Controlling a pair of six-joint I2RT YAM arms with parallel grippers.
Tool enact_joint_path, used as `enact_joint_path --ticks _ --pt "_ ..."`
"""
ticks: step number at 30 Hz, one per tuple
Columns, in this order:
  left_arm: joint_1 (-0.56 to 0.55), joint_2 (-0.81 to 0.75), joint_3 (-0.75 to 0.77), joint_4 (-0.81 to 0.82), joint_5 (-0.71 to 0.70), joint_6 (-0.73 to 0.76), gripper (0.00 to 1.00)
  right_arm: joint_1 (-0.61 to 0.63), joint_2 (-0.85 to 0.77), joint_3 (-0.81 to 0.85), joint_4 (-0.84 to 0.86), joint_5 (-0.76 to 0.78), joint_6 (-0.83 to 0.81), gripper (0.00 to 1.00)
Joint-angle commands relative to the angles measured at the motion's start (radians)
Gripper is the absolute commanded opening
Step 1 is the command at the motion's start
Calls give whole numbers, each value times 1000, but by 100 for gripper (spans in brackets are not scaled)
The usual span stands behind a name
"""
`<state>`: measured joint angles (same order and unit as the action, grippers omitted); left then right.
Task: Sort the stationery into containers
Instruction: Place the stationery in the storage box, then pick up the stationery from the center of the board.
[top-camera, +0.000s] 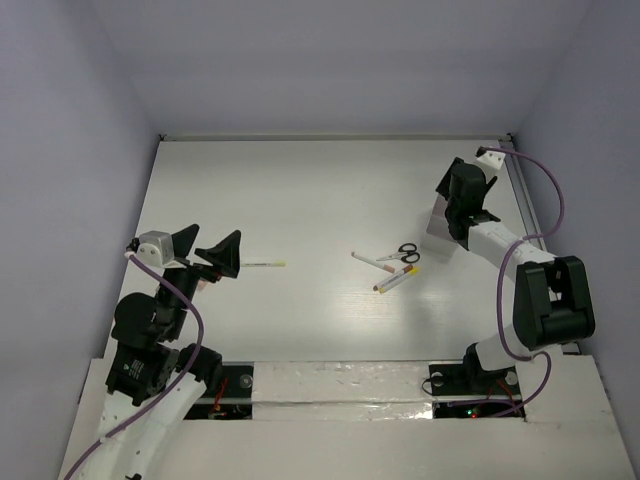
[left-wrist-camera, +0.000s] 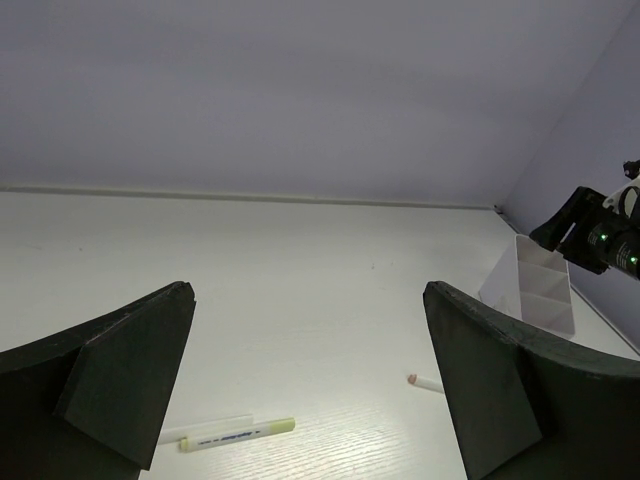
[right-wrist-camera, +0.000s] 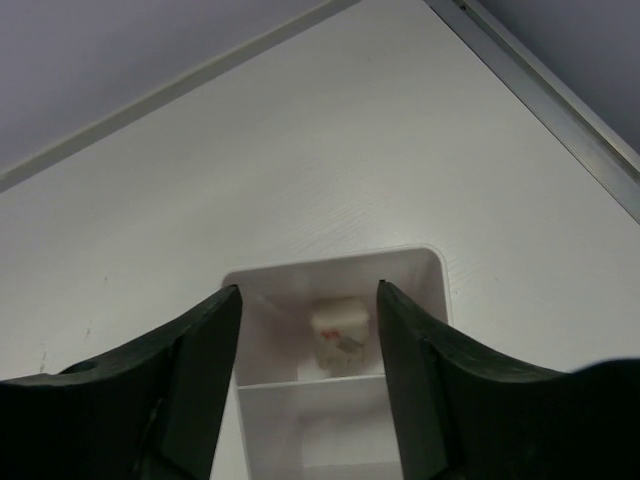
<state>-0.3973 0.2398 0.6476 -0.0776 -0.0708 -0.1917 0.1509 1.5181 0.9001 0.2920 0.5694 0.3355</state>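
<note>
**Right claw over the container: drop-off step**

Right gripper (right-wrist-camera: 308, 290) hangs over the white container (right-wrist-camera: 410, 270) at far right, jaws parted, pinching nothing. A small white piece (right-wrist-camera: 338, 335) lies in the compartment below. Reads as a drop-off. Next: lift straight out, clear the walls, go for scissors (top-camera: 408, 251) and pens (top-camera: 396, 279) bunched mid-table. Left gripper (top-camera: 212, 248) is spread wide, empty, near the thin stick (top-camera: 262, 264). Container is boxy, with dividers.

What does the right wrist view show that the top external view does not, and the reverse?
Only the right wrist view: a small whitish block lying inside the white container. Only the top view: the scissors, the pens, a thin stick and the open left claw. Both: the right claw above that container, and the table.
</note>
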Motion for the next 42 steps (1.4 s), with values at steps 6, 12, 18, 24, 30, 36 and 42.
enact_joint_path --ticks 6,12,18,24,30,36,42 --pt "14 10 24 53 14 8 99 -5 -68 -1 21 -104 5 65" --pt "23 24 26 56 12 0 99 106 -62 26 65 -614 10 55" --pt "63 33 27 58 -1 -21 99 349 121 239 82 -1029 -64 29" --pt "63 69 73 45 -38 -66 99 576 373 491 78 -1212 -104 24" --pt "63 101 145 44 -69 -46 99 734 661 816 -130 -1363 -266 38" --pt "63 90 123 64 -103 -31 99 793 917 1203 -405 -1338 -357 75" --pt "63 105 132 70 -100 -32 99 875 1036 1362 -398 -1115 -352 99"
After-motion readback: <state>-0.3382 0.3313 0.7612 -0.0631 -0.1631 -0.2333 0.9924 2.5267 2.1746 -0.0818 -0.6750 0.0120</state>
